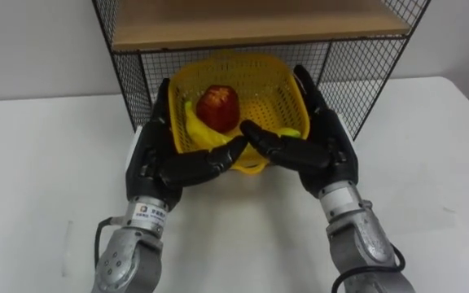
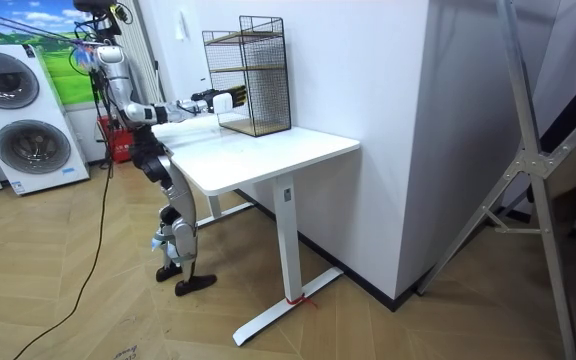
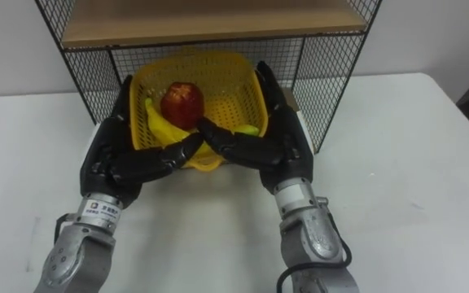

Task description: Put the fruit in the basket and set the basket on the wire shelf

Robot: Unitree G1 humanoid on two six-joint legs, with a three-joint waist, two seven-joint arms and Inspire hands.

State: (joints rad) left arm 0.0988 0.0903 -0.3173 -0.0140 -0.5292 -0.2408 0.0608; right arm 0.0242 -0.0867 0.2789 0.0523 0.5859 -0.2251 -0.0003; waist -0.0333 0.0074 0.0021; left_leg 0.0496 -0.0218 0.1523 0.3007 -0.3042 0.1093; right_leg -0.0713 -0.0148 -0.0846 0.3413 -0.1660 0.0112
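A yellow plastic basket (image 1: 255, 73) sits in the mouth of the wire shelf's (image 1: 357, 81) lower compartment, under its wooden board (image 1: 259, 24). Inside lie a red apple (image 1: 217, 106) and a banana. My left hand (image 1: 157, 159) and right hand (image 1: 326, 150) cup the basket from both sides. Their thumbs meet over its front rim and the straight fingers lie up along its side walls. Part of the front rim is hidden behind the thumbs.
The shelf stands at the back of a white table (image 1: 430, 163) against a white wall. In the room view I stand at the table's end with both arms stretched toward the shelf (image 2: 248, 75). Washing machines (image 2: 13, 110) stand behind me.
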